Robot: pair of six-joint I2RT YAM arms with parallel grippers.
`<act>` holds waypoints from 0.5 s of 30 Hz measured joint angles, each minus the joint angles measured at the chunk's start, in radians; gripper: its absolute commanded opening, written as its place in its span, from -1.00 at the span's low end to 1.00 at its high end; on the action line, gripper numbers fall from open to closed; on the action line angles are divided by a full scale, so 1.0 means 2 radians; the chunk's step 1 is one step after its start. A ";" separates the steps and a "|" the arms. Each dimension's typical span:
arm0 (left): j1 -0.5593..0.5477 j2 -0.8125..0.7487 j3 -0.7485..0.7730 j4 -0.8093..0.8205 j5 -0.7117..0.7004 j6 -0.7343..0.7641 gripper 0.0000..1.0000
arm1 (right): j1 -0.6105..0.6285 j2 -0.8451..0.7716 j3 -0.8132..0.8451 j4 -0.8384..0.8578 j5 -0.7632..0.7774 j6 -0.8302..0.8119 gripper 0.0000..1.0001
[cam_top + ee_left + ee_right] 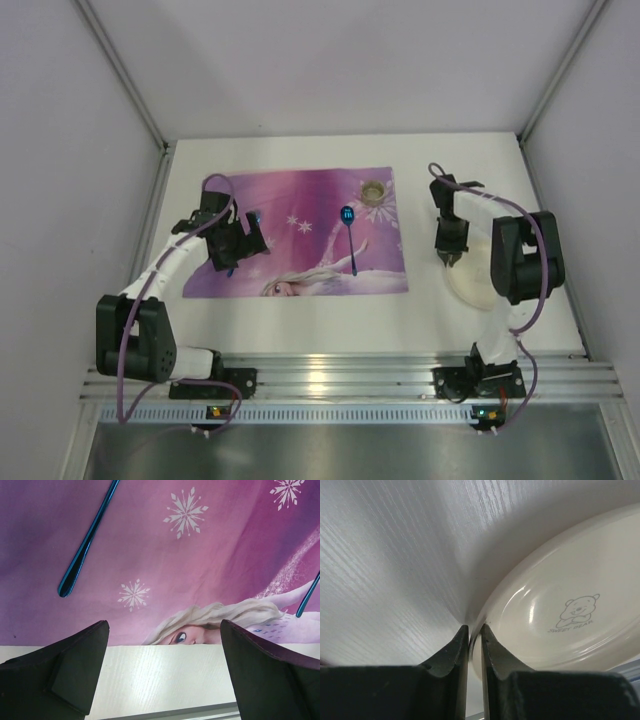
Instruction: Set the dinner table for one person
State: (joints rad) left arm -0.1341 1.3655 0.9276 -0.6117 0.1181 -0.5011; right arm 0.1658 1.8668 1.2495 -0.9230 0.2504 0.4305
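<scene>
On the white dinner table [300, 320] lies a purple snowflake placemat [300, 230]. A blue spoon [349, 235] rests on its right half, and a second blue utensil [85, 545] lies near its left end. My left gripper [243, 243] hovers over the mat's near left part, jaws wide open and empty [165, 625]. A cream plate [560, 620] with a bear print sits on the table right of the mat [478, 285]. My right gripper [449, 258] has its two fingers pinched on the plate's left rim [474, 627].
A small round gold-rimmed cup [372, 190] stands at the mat's far right corner. Grey walls enclose the table on three sides. A metal rail [340, 375] with both arm bases runs along the near edge.
</scene>
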 measured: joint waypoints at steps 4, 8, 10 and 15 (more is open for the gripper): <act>0.000 0.000 0.001 0.000 0.000 0.002 0.96 | 0.005 0.000 0.005 -0.006 0.004 0.001 -1.00; 0.000 0.000 0.006 -0.001 0.000 0.006 0.96 | 0.030 0.003 0.076 -0.057 0.035 0.004 -1.00; 0.000 0.000 0.010 -0.001 0.000 0.010 0.96 | 0.063 0.014 0.156 -0.081 0.051 0.004 -1.00; 0.002 -0.001 0.025 -0.012 -0.009 0.017 0.96 | 0.186 0.104 0.457 -0.126 0.074 0.008 -1.00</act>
State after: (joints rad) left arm -0.1291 1.3636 0.9779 -0.6361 0.0998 -0.4675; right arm 0.5381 2.0750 2.1628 -1.1755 0.3985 0.4465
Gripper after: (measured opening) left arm 0.982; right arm 0.080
